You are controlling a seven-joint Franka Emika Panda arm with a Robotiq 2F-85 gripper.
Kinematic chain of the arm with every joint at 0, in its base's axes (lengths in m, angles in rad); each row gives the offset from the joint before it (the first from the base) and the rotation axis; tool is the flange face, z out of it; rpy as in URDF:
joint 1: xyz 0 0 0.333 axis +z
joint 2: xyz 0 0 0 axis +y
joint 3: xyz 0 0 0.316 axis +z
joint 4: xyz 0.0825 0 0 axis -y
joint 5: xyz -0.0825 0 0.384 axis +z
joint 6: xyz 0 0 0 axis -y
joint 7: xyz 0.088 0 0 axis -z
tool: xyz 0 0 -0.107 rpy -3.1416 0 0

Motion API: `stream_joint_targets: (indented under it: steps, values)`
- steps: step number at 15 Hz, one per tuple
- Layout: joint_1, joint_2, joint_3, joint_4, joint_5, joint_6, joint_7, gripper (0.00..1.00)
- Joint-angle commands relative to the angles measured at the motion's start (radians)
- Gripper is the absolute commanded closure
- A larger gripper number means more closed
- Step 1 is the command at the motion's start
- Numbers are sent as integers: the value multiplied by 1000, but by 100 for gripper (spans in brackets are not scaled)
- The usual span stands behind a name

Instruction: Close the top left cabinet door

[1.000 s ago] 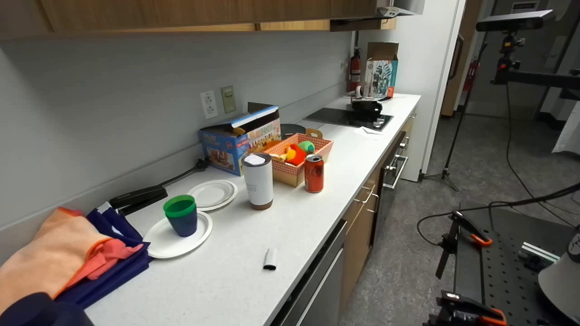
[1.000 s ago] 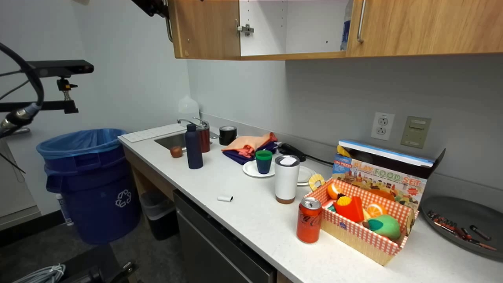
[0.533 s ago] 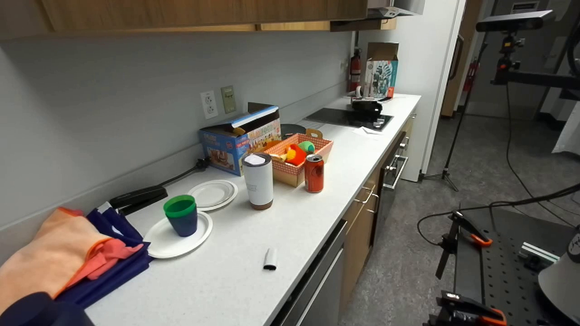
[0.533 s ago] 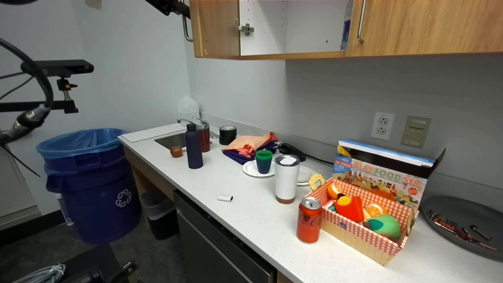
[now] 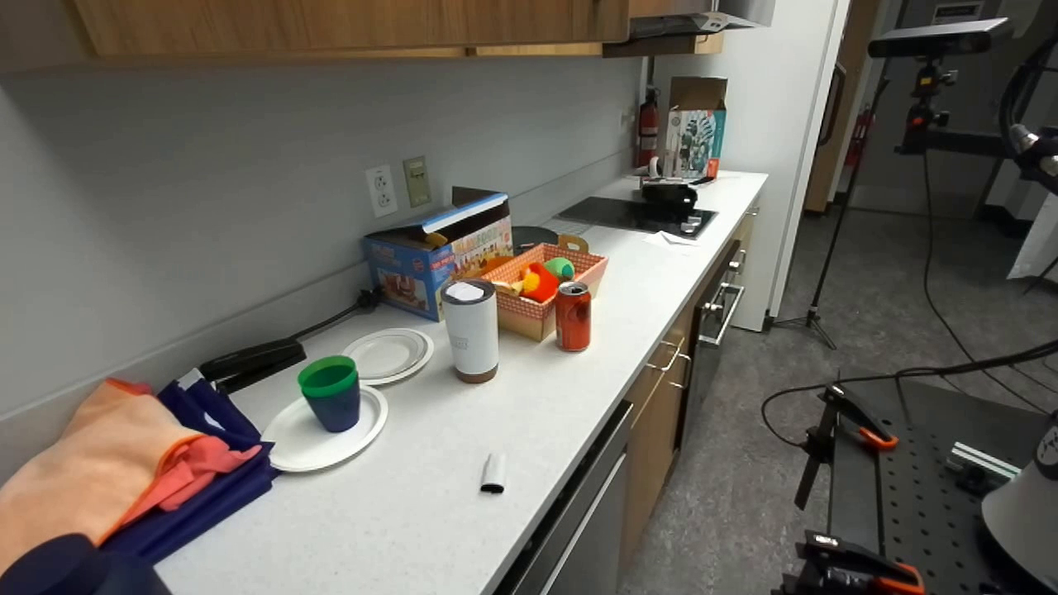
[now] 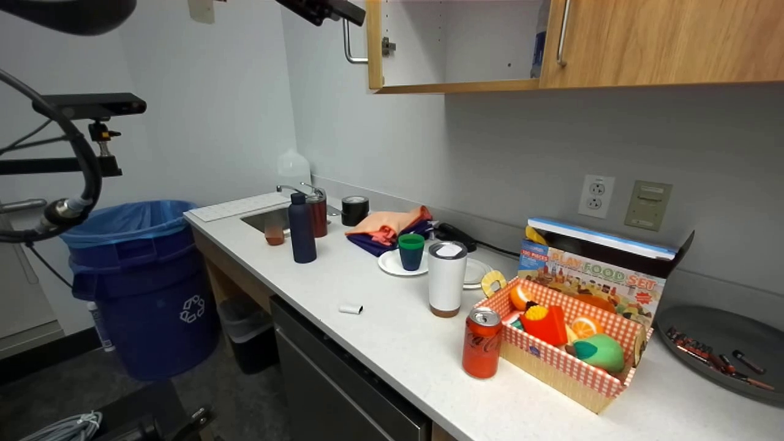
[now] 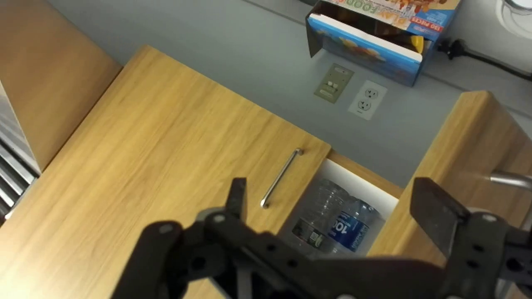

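The top left cabinet door (image 6: 375, 52) stands ajar, seen almost edge-on in an exterior view, with its silver pull (image 6: 348, 46) on the outer side. Its brown outer face (image 5: 355, 25) shows in another exterior view. In the wrist view the door (image 7: 469, 153) is at the right, its pull (image 7: 511, 179) beside it. My gripper (image 7: 331, 187) is open with nothing between its fingers. One of its fingers (image 7: 432, 211) overlaps the door's edge and outer face; contact is hard to tell. In an exterior view a finger (image 6: 350, 12) is at the door's outer side near the pull.
The neighbouring cabinet door (image 7: 178, 153) is shut. Plastic bottles (image 7: 349, 224) stand inside the open cabinet. Below, the counter (image 6: 380, 343) holds a tumbler (image 6: 447, 278), a soda can (image 6: 482, 343), a play food basket (image 6: 557, 373) and a dark bottle (image 6: 301, 229).
The cabinet door has swung toward the cabinet, from showing its inner face to nearly edge-on. My gripper has moved along with it, staying at its outer side.
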State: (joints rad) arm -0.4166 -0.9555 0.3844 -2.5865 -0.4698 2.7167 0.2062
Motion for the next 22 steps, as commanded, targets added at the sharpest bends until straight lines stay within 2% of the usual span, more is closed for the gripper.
stream_joint_targets:
  steps: [1,7,8,11,13,18,21,22]
  values:
    - [2,7,-5,2,-9,-4,5,0]
    - [12,4,-13,2,-2,3,6,0]
    - [-49,-20,13,-1,-34,53,47,0]
    - [-113,-4,30,10,-20,139,97,0]
    - [-193,11,58,18,-5,218,144,0]
    - [-323,2,107,57,69,271,173,0]
    - [-341,-1,120,80,122,218,151,0]
    - [-290,9,97,91,143,157,115,0]
